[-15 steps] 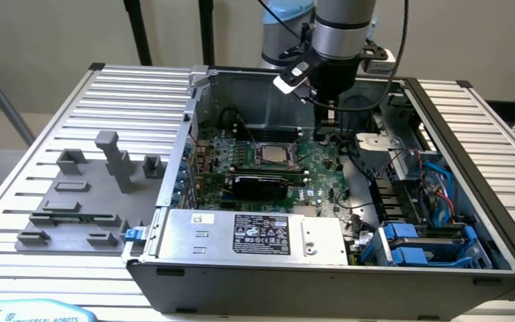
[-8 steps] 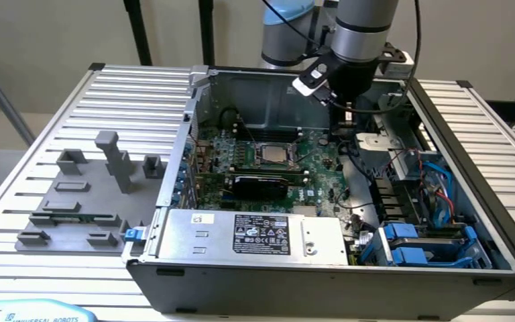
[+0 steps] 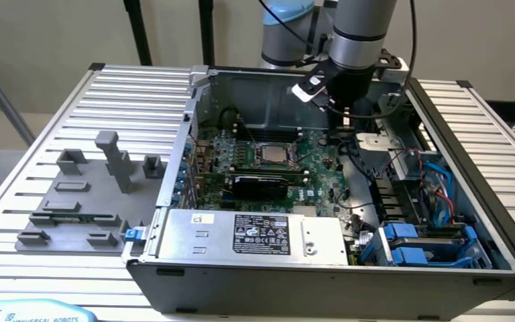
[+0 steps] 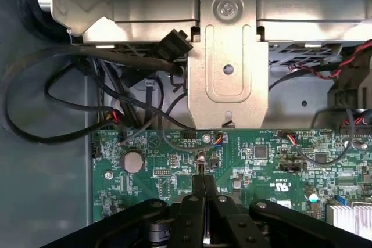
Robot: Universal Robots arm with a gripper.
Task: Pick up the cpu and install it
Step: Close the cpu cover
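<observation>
The cpu is a small silvery square chip lying flat inside the black socket frame on the green motherboard, in the middle of the open computer case. My gripper hangs over the far end of the board toward the exterior view's right, well apart from the cpu. In the wrist view its black fingers are pressed together, and the gripper is shut with nothing between them. It hovers just above the motherboard edge, near a folded metal bracket.
A grey power-supply box fills the case's near side. Blue drive caddies and loose cables crowd the exterior view's right. A grey fixture tray holding a green memory stick lies on the slatted table at the left.
</observation>
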